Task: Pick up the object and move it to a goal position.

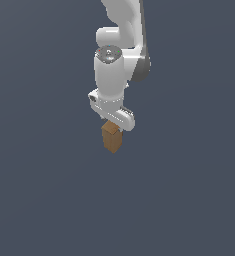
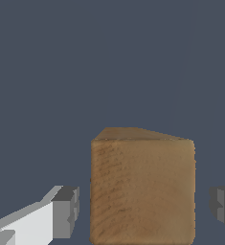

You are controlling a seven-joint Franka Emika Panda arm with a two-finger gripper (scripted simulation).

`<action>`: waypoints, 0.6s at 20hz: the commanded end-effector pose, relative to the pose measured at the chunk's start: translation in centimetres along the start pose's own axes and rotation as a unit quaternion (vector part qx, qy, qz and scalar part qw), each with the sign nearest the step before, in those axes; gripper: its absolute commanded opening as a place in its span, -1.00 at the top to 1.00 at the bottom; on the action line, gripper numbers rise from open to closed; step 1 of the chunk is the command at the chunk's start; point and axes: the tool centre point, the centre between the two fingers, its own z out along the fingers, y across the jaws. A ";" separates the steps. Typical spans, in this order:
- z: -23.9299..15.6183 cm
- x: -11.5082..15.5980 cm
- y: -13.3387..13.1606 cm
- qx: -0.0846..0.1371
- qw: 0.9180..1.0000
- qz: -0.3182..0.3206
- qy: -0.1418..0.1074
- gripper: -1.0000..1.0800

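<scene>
Between the parted pads of our claw (image 2: 142,206) stands the block (image 2: 142,189), long axis upright toward 12 o'clock, neither pad touching.

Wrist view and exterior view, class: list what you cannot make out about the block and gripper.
- Block: its base is cut off by the wrist view's edge.
- Gripper: both fingers are cut by the frame edge.
- Exterior view: the arm hides the gripper's fingers above the block.
- No goal marker shows.

The arm (image 1: 113,80) hides the fingers in the exterior view; the wrist view crops the block's (image 2: 142,189) base.
</scene>
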 end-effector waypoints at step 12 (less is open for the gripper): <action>3.7 0.0 0.0 0.000 1.000 0.001 0.000 1.00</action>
